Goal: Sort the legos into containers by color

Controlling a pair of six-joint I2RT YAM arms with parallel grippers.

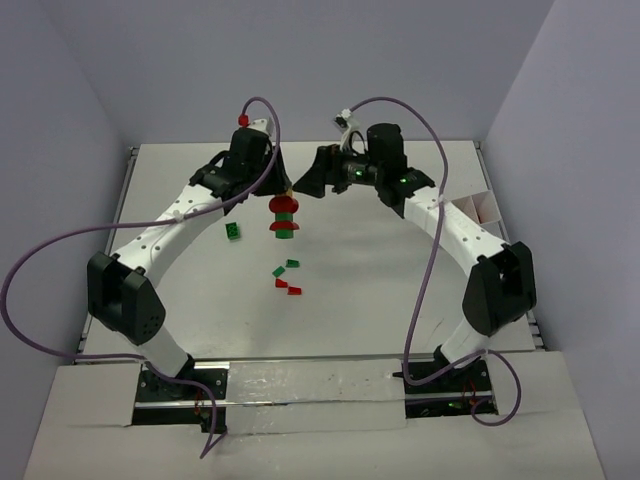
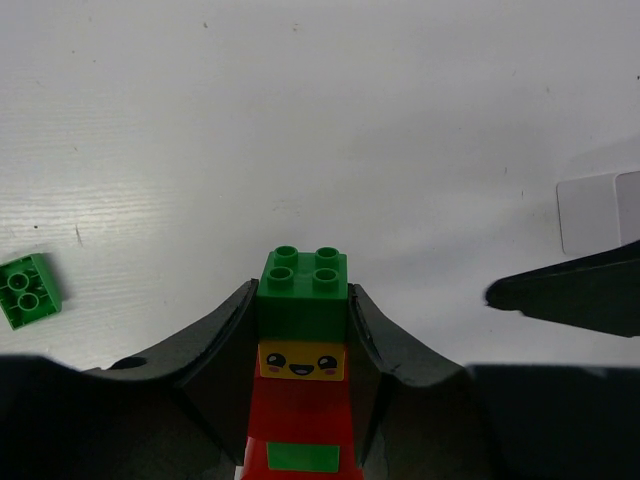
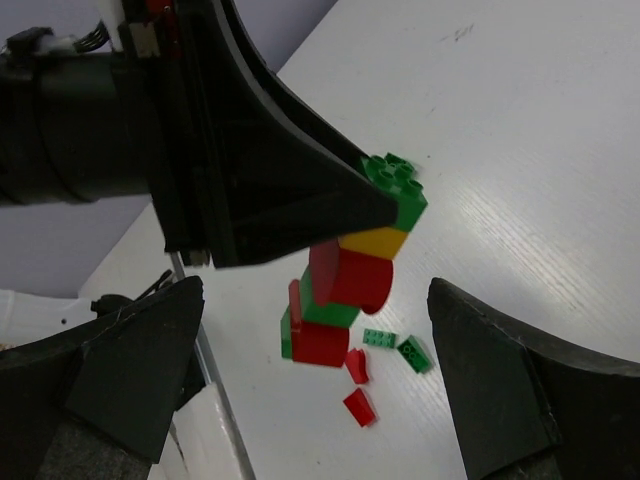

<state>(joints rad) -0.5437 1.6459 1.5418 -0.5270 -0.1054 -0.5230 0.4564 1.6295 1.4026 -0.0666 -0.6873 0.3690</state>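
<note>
The table (image 1: 380, 300) is seen from above, with the left arm (image 1: 160, 240) and right arm (image 1: 455, 225) both reached toward its far middle. The left gripper (image 2: 303, 290) is clenched on the top end of a stack of bricks (image 1: 283, 218). Its jaws are pressed against the green and yellow pieces, and the stack appears to be held clear of the table. The right gripper (image 3: 315, 288) is spread fully and grasps nothing. It is set just beside the stack, facing it, with the stack lying between its fingers in its wrist view but not touched. The white tray (image 1: 488, 205) is placed at the right edge of the table, well apart from both grippers; what it holds cannot be told. The stack is made of green, yellow, red, green, red and green pieces. A loose green brick (image 1: 233, 231) is left on the table to the left of the stack, and four small pieces, two green (image 1: 293, 264) and two red (image 1: 295, 291), are scattered nearer the arms. The step in hand is judged to be pulling the stack apart so the colors can be sorted. For the next move, the right jaws would need to be closed on the top end while the stack is kept held, then pulled off squarely.
</note>
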